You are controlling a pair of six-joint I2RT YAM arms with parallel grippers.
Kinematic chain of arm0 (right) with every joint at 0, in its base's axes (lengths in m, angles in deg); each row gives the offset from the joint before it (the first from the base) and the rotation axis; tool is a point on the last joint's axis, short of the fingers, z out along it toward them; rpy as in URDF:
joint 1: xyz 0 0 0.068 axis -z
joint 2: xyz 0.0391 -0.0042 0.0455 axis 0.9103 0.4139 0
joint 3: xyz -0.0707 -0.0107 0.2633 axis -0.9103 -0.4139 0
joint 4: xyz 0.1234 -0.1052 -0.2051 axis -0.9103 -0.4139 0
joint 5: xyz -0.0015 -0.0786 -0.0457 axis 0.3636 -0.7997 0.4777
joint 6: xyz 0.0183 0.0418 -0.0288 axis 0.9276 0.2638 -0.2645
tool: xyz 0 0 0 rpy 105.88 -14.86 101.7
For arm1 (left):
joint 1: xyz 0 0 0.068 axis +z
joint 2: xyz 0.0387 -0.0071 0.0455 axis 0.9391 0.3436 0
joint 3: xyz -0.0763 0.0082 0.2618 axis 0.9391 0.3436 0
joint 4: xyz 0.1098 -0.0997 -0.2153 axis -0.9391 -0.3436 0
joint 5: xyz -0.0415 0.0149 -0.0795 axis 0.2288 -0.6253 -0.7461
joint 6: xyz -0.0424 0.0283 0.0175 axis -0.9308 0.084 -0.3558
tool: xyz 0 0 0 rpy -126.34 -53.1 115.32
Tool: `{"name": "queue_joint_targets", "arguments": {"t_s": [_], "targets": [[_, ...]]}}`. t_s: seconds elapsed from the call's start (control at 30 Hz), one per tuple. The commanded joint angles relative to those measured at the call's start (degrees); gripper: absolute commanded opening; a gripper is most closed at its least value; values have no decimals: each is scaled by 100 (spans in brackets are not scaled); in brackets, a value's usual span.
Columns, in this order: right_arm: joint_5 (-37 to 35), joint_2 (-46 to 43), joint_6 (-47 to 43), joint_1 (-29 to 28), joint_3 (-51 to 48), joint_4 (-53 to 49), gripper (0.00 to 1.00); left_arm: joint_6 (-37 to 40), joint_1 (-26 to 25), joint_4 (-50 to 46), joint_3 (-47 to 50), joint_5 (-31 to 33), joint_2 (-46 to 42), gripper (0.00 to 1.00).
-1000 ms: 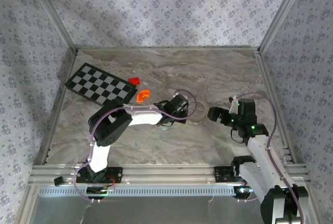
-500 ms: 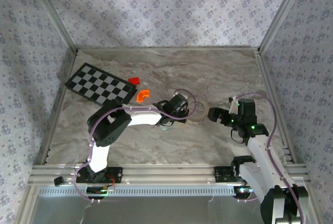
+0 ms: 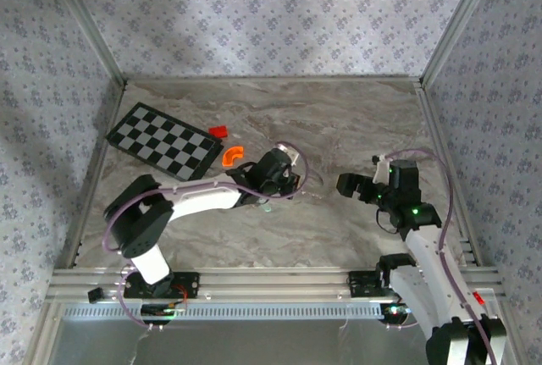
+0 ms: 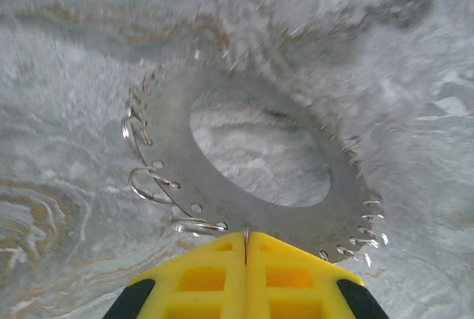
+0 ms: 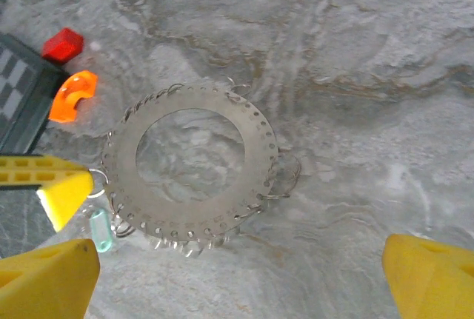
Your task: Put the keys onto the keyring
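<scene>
We look down on the whole table (image 3: 356, 119) from a fixed camera above and behind the arms, facing the far wall, with the arm bases at the near edge. The left wrist camera sits very close over the keyring (image 4: 178, 186), tilted down at it. The right wrist camera views the same keyring (image 5: 255, 158) from farther off, on its right, and also takes in a corner of the checkered board (image 5: 18, 89). All three views share the marble patch mid-table.

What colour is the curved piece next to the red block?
The curved piece is orange; right wrist view.
</scene>
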Motion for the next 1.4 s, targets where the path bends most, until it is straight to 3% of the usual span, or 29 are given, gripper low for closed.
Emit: {"name": "queue_joint_targets", "arguments": {"t_s": [0.0,0.2,0.47,0.57,0.67,0.77,1.17,1.37], "targets": [[232,-316,-43,-250,272,30,99,737,-64,231,164,-13,-520,0],[236,-899,-135,-1007,405,306,91,1682,-230,567,529,-313,-1488,0],[524,-1469,-225,-2192,539,1102,80,2243,-250,788,836,-1015,-2744,0],[604,-1503,-301,-2594,611,1430,69,2384,-257,915,976,-1334,-3165,0],[662,-1497,-410,-2979,716,1715,50,2496,-268,904,1033,-1574,-3559,0],[753,-1494,-544,-3301,896,1880,41,2492,-281,733,933,-1554,-3850,0],[71,-1165,-1126,-3593,1549,1518,23,2857,-312,490,967,-1946,-4589,0],[294,-925,-1201,-3627,1376,1949,20,2819,-310,744,1128,-2333,-4823,0]]}}
